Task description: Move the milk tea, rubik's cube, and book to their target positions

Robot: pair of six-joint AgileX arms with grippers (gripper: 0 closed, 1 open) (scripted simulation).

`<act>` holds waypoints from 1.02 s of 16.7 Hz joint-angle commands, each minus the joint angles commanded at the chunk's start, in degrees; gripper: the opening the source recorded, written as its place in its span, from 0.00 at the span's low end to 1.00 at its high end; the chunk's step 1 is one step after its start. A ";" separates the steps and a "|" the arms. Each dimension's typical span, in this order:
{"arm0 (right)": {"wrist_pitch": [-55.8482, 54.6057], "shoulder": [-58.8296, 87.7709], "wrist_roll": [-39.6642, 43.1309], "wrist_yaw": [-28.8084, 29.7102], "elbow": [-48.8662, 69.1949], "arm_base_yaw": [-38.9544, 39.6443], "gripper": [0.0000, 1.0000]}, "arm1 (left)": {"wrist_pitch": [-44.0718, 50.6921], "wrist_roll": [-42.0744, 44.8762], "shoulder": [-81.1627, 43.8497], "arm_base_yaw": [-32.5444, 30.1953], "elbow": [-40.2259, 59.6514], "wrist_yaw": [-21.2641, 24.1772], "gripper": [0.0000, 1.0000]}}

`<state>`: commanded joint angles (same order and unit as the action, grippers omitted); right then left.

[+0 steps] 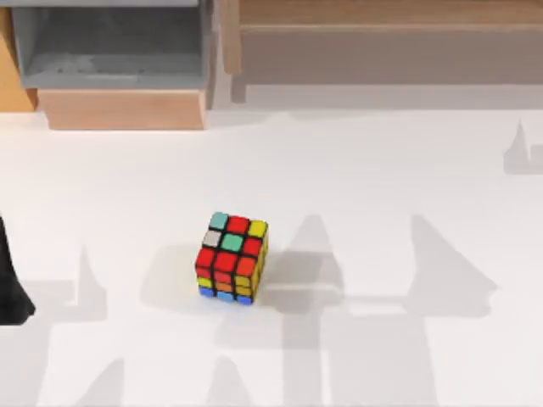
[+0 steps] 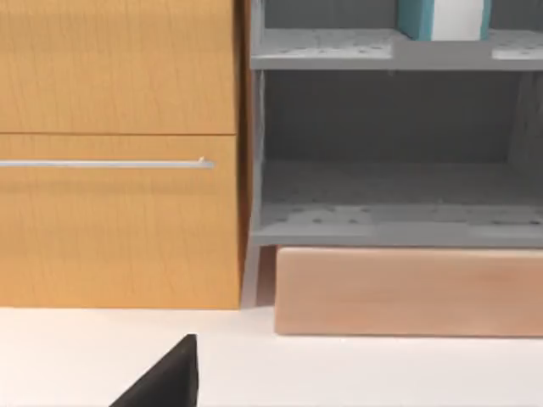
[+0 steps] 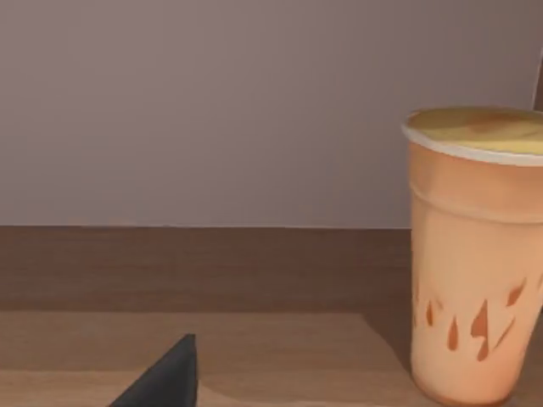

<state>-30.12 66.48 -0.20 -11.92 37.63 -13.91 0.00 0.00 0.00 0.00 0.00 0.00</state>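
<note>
Cube [image 1: 232, 258] alone mid-table [image 1: 382, 170]
Milk tea [image 3: 475, 254] upright on a wood shelf [image 3: 212, 339]; book [image 2: 443, 19] on the grey rack [image 2: 390, 220]; both grippers' opening cannot be told.

Your left arm [image 1: 12, 284] is cut by the top view's left edge, a dark sliver only, so you cannot tell how its fingers stand; in the left wrist view one black fingertip [image 2: 168, 378] pokes in, clipped by the frame; the same in the right wrist view, one dark fingertip [image 3: 166, 379]; the milk tea [image 3: 475, 254] is cropped at that picture's edge, its far side unseen; the teal and white book [image 2: 444, 17] on the grey shelf [image 2: 399, 225] is cut off above, title unreadable; the rubik's cube [image 1: 231, 258] hides its far faces from you.
</note>
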 joint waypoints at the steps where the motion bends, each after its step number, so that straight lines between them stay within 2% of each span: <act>1: -2.48 6.41 -0.01 -1.03 3.10 -1.10 1.00 | 0.00 0.00 0.00 0.00 0.00 0.00 1.00; 5: -11.13 27.23 0.00 -4.72 13.91 -4.83 1.00 | 0.00 0.00 0.00 0.00 0.00 0.00 1.00; 8: -15.65 36.67 -0.03 -6.62 19.53 -6.73 1.00 | 0.00 0.00 0.00 0.00 0.00 0.00 1.00; 17: -17.60 40.77 -0.06 -7.36 22.06 -7.31 1.00 | 0.00 0.00 0.00 0.00 0.00 0.00 1.00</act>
<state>-47.72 107.25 -0.26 -19.28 59.69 -21.22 0.00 0.00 0.00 0.00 0.00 0.00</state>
